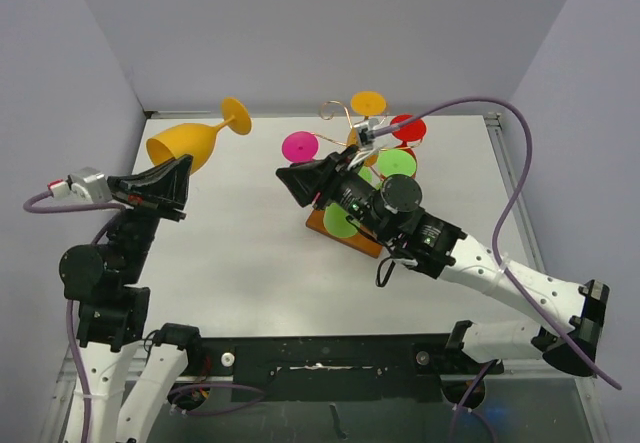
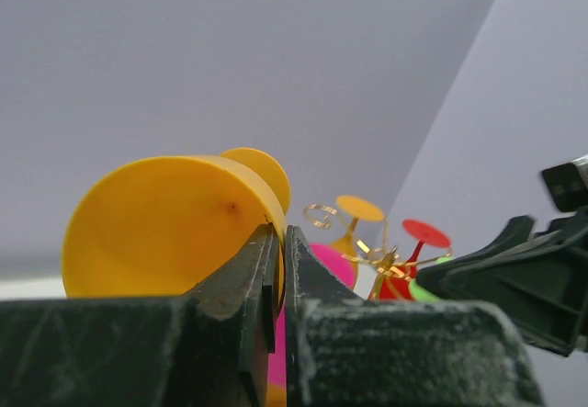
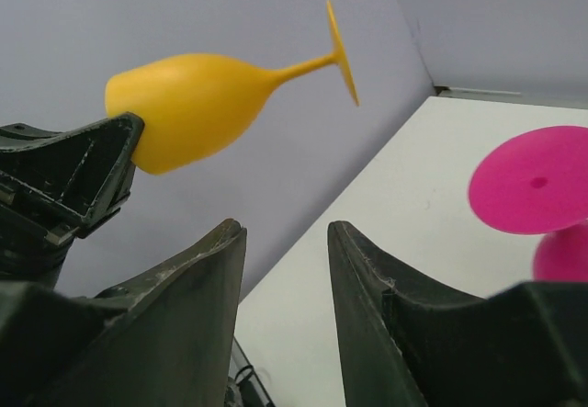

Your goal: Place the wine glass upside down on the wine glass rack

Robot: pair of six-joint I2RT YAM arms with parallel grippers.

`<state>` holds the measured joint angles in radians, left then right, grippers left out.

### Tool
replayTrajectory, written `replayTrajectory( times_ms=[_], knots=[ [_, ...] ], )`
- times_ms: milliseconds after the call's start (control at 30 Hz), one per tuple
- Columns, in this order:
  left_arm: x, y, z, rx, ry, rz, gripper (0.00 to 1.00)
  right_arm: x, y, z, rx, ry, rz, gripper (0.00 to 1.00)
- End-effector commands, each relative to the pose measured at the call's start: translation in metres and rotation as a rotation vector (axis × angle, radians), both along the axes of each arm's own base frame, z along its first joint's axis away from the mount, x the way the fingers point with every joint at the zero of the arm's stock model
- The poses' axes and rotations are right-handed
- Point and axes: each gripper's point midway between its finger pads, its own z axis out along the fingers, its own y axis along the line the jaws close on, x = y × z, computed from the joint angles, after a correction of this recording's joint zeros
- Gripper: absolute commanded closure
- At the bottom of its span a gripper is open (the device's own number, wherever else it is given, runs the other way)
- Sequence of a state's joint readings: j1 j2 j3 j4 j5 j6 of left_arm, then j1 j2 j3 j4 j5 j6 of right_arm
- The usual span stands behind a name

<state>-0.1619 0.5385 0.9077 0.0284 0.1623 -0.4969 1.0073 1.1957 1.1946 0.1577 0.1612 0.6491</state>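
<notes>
My left gripper (image 1: 178, 176) is shut on the rim of a yellow wine glass (image 1: 185, 143) and holds it on its side in the air, foot toward the back. In the left wrist view the fingers (image 2: 280, 242) pinch the bowl's rim (image 2: 165, 223). The wine glass rack (image 1: 333, 111), gold wire on a brown base (image 1: 362, 242), stands mid-table with several coloured glasses hanging upside down. My right gripper (image 1: 288, 176) is open and empty just left of the rack. Its wrist view shows the open gripper (image 3: 285, 232) facing the yellow glass (image 3: 202, 95).
The rack holds a pink glass (image 1: 300, 146), a yellow one (image 1: 368, 103), a red one (image 1: 408, 128) and green ones (image 1: 397, 163). The right arm lies across the rack's base. Grey walls enclose the table on the left, back and right.
</notes>
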Motion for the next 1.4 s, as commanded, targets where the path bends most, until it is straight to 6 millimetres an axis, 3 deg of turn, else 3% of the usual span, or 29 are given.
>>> replayTrajectory(
  times_ms=[0, 167, 367, 800, 1100, 1367],
  knots=[
    [-0.04, -0.015, 0.061, -0.034, -0.322, -0.128, 1.0, -0.007, 0.006, 0.06, 0.245, -0.039, -0.023, 0.58],
    [-0.058, -0.025, 0.075, -0.025, -0.46, -0.199, 1.0, -0.004, 0.023, 0.087, 0.362, 0.01, 0.0, 0.53],
    [-0.064, -0.029, 0.08, -0.019, -0.528, -0.234, 1.0, 0.004, 0.037, 0.105, 0.484, 0.082, 0.018, 0.45],
    [-0.071, -0.035, 0.079, -0.016, -0.565, -0.279, 1.0, 0.013, 0.057, 0.135, 0.588, 0.164, 0.065, 0.46],
    [-0.076, -0.04, 0.08, -0.013, -0.576, -0.32, 1.0, 0.015, 0.061, 0.136, 0.632, 0.212, 0.123, 0.54],
    [-0.08, -0.041, 0.075, -0.018, -0.571, -0.339, 1.0, 0.014, 0.058, 0.141, 0.685, 0.194, 0.148, 0.69]
  ],
)
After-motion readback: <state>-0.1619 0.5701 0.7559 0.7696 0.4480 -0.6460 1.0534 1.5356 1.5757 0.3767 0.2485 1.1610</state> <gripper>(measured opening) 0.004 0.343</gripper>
